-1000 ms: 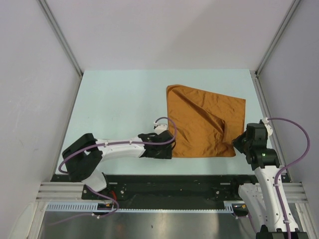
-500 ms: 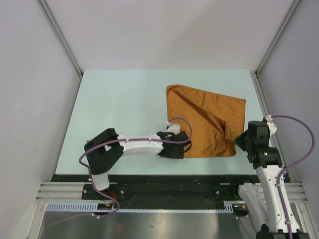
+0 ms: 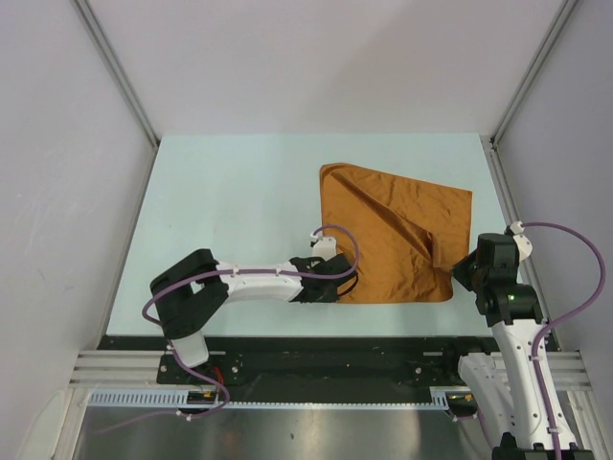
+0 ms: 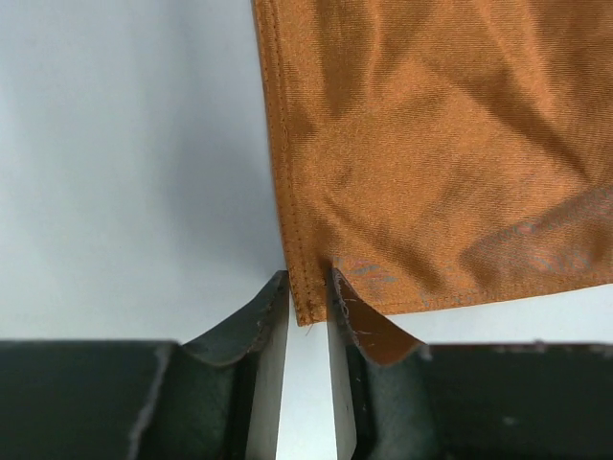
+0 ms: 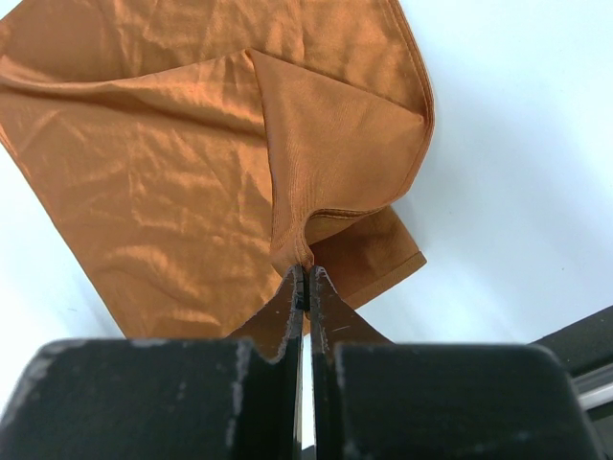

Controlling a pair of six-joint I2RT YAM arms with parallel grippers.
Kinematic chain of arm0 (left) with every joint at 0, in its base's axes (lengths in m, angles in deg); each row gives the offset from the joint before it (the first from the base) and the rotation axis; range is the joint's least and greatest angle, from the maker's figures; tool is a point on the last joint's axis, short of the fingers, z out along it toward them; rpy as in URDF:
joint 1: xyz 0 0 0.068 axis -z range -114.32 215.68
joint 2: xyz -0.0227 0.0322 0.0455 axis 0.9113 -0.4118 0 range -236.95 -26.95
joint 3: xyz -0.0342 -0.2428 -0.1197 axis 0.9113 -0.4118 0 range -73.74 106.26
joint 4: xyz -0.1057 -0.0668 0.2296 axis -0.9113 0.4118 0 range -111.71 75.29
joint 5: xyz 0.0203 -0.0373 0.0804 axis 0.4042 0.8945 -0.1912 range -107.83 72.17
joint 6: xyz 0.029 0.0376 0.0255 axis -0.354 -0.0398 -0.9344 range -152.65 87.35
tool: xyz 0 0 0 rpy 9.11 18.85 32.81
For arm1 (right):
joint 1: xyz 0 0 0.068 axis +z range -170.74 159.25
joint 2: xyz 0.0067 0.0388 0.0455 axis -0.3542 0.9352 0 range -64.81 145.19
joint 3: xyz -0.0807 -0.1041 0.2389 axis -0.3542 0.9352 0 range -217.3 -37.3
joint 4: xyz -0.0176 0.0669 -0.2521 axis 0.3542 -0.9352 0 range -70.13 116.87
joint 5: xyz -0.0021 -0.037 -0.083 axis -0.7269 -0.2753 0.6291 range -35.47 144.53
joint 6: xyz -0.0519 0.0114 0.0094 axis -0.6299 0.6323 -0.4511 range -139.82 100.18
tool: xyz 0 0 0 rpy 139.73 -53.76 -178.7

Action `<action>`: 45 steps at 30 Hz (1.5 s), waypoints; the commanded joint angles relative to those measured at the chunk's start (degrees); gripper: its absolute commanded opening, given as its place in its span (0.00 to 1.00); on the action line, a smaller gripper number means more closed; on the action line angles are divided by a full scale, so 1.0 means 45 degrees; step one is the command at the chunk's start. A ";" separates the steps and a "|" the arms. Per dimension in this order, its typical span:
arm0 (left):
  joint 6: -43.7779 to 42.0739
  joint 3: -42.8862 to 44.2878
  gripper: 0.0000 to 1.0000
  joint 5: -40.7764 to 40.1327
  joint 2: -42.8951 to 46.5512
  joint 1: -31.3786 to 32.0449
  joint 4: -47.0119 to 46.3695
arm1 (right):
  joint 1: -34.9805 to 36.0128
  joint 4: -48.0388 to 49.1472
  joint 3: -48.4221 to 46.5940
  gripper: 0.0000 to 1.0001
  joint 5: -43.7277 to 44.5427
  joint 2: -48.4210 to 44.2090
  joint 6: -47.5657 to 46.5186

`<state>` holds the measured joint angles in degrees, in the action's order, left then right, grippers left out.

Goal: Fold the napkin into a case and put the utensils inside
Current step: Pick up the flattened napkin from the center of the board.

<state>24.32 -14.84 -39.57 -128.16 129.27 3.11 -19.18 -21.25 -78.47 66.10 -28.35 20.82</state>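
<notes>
The rust-orange napkin (image 3: 393,235) lies spread and rumpled on the right half of the table, with a flap folded over along its right side. My left gripper (image 3: 340,287) is low at the napkin's near left corner. In the left wrist view its fingers (image 4: 308,287) stand narrowly open on either side of the hemmed corner (image 4: 305,273), and table shows between them. My right gripper (image 3: 453,272) is at the near right edge. Seen from its wrist, that gripper (image 5: 305,273) is shut on a pinched ridge of the napkin (image 5: 172,172). No case and no utensils are in view.
The pale table (image 3: 230,211) is bounded by white walls at left, right and back. A black rail (image 3: 316,350) runs along the near edge by the arm bases.
My left arm swung right to the napkin's near left corner, and its jaws narrowed around that corner. The right arm barely shifted and stayed shut on the cloth.
</notes>
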 commanded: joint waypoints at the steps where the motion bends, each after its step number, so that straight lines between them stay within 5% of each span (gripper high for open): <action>1: 0.0075 -0.1077 0.26 0.1199 -0.0829 0.0105 -0.0301 | 0.0063 0.0361 -0.0227 0.00 0.0007 0.0021 0.0050; 8: -0.0823 -0.0705 0.21 0.0399 -0.1609 0.0282 0.0828 | 0.0082 0.0478 -0.0207 0.00 -0.0111 0.0099 0.0051; 12: -0.1077 -0.0179 0.41 -0.0905 -0.1904 0.0867 0.2275 | 0.0083 0.0537 -0.0129 0.00 -0.0033 0.0157 -0.0047; 23: -0.1761 -0.0137 0.60 -0.0114 -0.1806 0.1825 0.1772 | 0.0082 0.0557 -0.0187 0.00 -0.0248 0.0099 -0.0184; 29: -0.2620 -0.0724 0.43 0.0904 -0.1845 0.1786 0.0327 | 0.0082 0.0478 -0.0305 0.00 -0.0169 -0.0096 -0.0204; 36: -0.2544 -0.0939 0.01 0.0867 -0.1690 0.1123 0.0206 | 0.0082 0.0556 -0.0325 0.00 -0.0169 0.0040 -0.0184; 45: -0.2777 -0.1289 0.00 -0.1046 0.0807 0.0088 0.1983 | 0.0082 0.1591 0.0281 0.00 -0.1184 0.0373 -0.1373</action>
<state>12.88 -16.13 -44.03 -128.09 132.31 -1.09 -19.03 -17.69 -77.86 62.80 -26.82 18.68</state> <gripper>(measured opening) 0.010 0.019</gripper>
